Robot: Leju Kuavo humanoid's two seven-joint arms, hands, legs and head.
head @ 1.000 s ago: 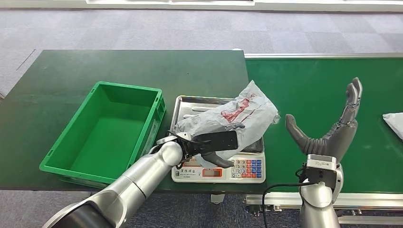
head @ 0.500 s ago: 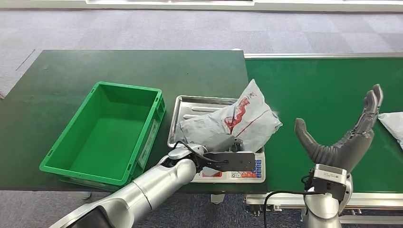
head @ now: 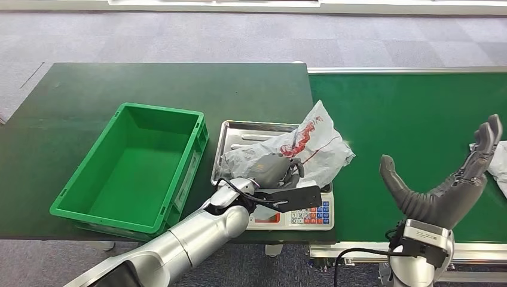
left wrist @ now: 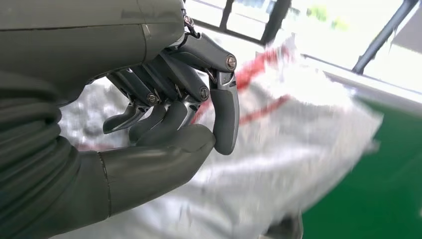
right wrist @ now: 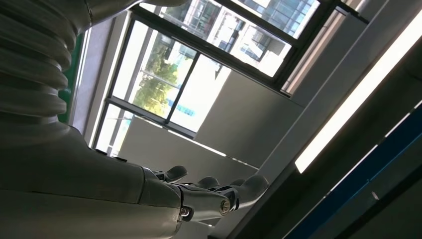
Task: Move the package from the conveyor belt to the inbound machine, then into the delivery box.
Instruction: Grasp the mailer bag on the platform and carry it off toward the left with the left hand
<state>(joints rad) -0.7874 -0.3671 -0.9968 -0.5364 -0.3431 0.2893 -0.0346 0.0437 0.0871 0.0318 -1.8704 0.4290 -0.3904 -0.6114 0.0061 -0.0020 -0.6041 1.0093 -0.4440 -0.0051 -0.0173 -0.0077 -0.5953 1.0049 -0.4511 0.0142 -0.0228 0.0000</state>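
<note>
The grey-white package [head: 317,143] with red print lies crumpled on the steel tray [head: 239,127] of the weighing machine [head: 311,214]. My left hand [head: 276,172] sits at the package's near edge. Its fingers are curled in against the thumb. In the left wrist view nothing lies between the fingers of that hand [left wrist: 174,114], and the package [left wrist: 298,149] shows blurred just beyond them. The empty green delivery box [head: 161,111] stands left of the machine. My right hand [head: 445,185] is raised over the conveyor belt [head: 406,113], fingers spread and holding nothing.
A second pale package [head: 495,161] lies on the belt at the right edge, just beyond my right hand. The box and the machine stand on a dark green table [head: 149,84] beside the belt. Grey carpet lies past the table.
My left hand dropped to the machine's front, then rose to the package's near edge with fingers curled. The package has sagged a little. My right hand drifted right and toward me.
</note>
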